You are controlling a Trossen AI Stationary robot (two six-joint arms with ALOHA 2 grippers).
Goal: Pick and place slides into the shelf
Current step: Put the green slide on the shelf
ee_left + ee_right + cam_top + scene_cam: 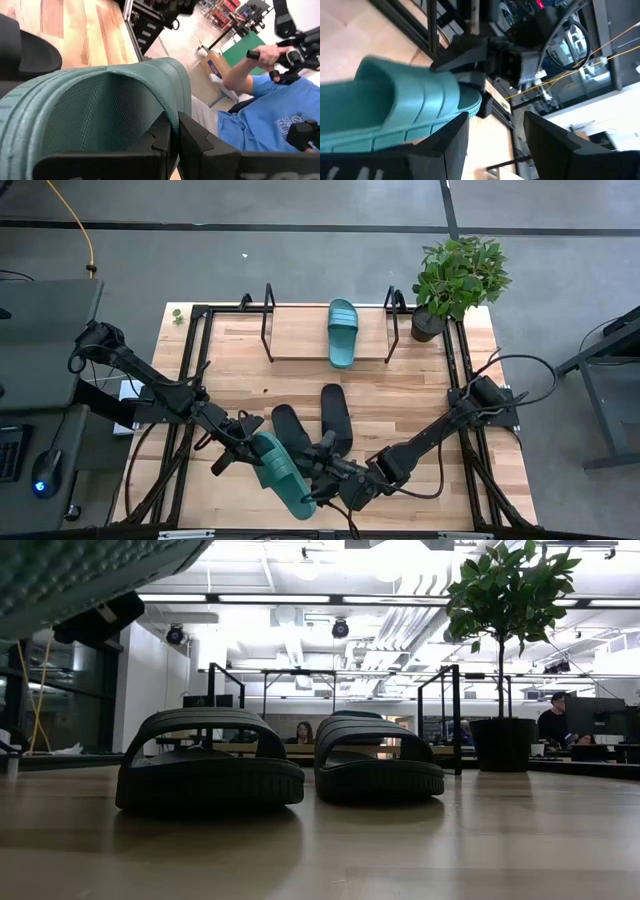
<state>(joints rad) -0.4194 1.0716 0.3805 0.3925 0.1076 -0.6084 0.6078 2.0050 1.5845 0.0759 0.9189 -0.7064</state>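
My left gripper [247,442] is shut on a teal slide [283,473], lifted near the table's near edge; its sole shows at the low view's upper left [60,575]. My right gripper [322,470] is open close beside that slide's other end [395,105]. Two black slides [291,430] [336,418] rest on their soles mid-table, side by side in the low view [210,765] [378,760]. A second teal slide [342,332] lies sole-down on the shelf [300,340] at the far side. My left gripper pinches the teal slide's ribbed strap [167,112] at its side edge between the two fingers [200,145]. The slide is lifted clear of the table and tilted. My right gripper: one finger [452,140] stands right at the slide's end; whether it touches I cannot tell.
A potted plant [455,280] stands at the table's far right corner. A black tube frame [195,360] runs around the tabletop. The shelf's board is bare either side of the teal slide. A person in a blue shirt [270,125] sits beyond the near edge.
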